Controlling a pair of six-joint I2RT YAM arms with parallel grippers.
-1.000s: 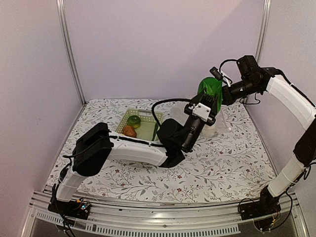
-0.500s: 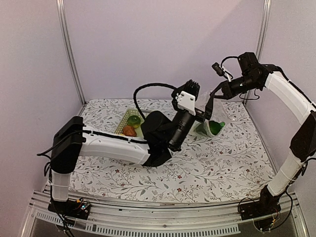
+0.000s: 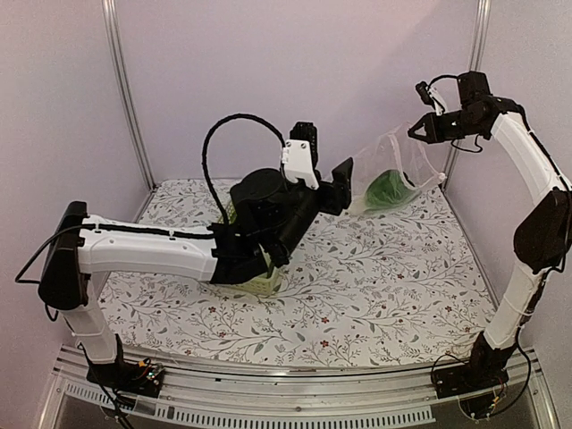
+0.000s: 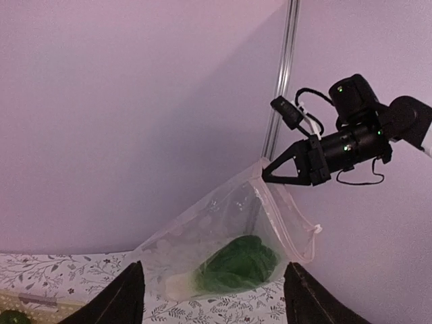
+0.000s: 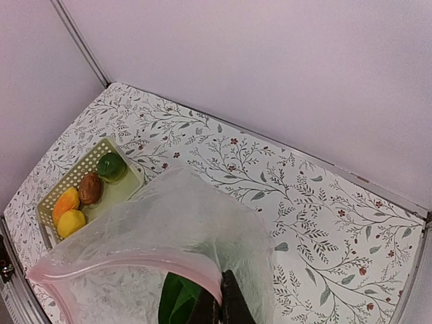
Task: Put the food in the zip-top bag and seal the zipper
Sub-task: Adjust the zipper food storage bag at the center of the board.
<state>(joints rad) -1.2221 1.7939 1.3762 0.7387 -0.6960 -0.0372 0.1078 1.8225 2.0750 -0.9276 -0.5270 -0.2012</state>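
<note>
Right hand (image 3: 418, 132) has hoisted the zip-top bag (image 3: 384, 165) high off the counter (image 3: 402, 295) since a second ago, clamped on its mouth corner with the bok choy (image 3: 386, 189) inside, left hand (image 3: 340, 186) spread open beside it, toy fruit (image 5: 86, 190) in the basket (image 5: 67, 174) and the zipper (image 5: 121, 258) still to do.

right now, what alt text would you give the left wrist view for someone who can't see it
The right gripper holds a clear zip-top bag up by its mouth edge, with a green bok choy lying in the bag's bottom. The left gripper's open fingers frame the bag in the foreground, before a plain lilac wall.
</note>
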